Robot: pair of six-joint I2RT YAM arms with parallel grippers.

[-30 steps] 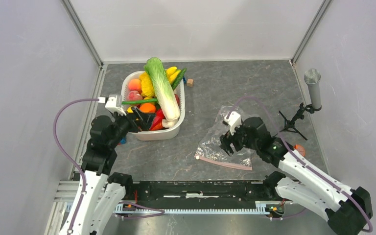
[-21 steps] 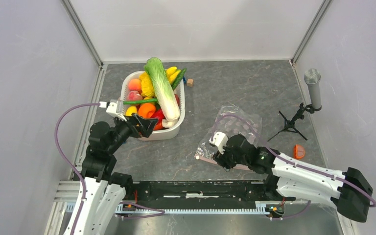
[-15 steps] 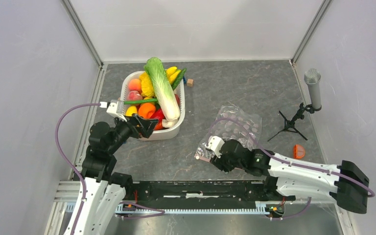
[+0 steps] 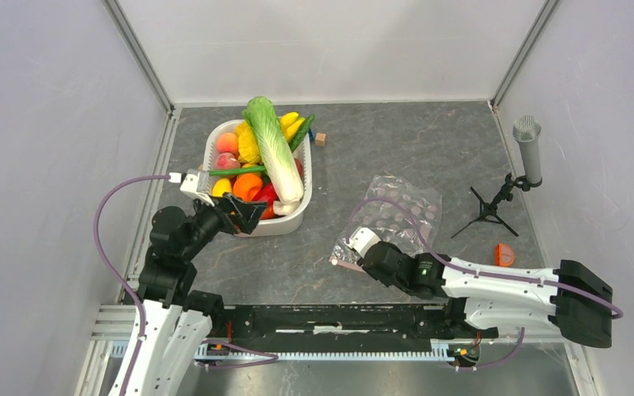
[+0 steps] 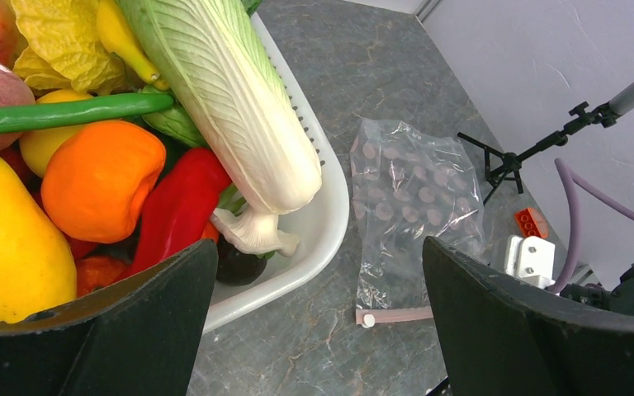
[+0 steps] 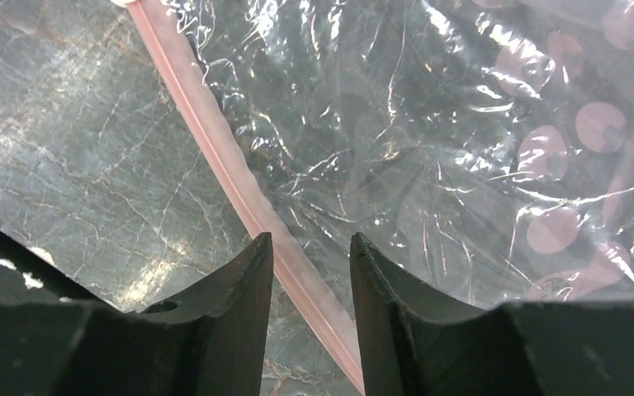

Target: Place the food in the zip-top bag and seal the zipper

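Observation:
The food, a long napa cabbage (image 4: pixel 274 157) (image 5: pixel 223 99), bananas (image 4: pixel 291 124), an orange pepper (image 5: pixel 99 177) and a red pepper (image 5: pixel 177 206), lies piled in a white tub (image 4: pixel 297 219) (image 5: pixel 330 214). My left gripper (image 4: pixel 243 213) (image 5: pixel 318 247) hangs wide open and empty at the tub's near corner. The clear zip-top bag (image 4: pixel 400 210) (image 5: pixel 413 190) (image 6: pixel 429 124) lies flat and empty on the table. My right gripper (image 4: pixel 357 262) (image 6: pixel 309 247) is low over the bag's near edge. Its jaws stand narrowly apart, astride the pink zipper (image 6: pixel 215 140) (image 5: pixel 396 314).
A microphone on a small tripod (image 4: pixel 528 148) stands at the right wall. An orange brick (image 4: pixel 504 254) (image 5: pixel 531 221) lies near it. A small wooden block (image 4: pixel 320 139) sits to the right of the tub, by its far end. Grey walls enclose the table on three sides.
My right arm has swung down and toward the near side, onto the bag's zipper edge, and its jaws have narrowed. My left gripper has pulled back a little from the tub.

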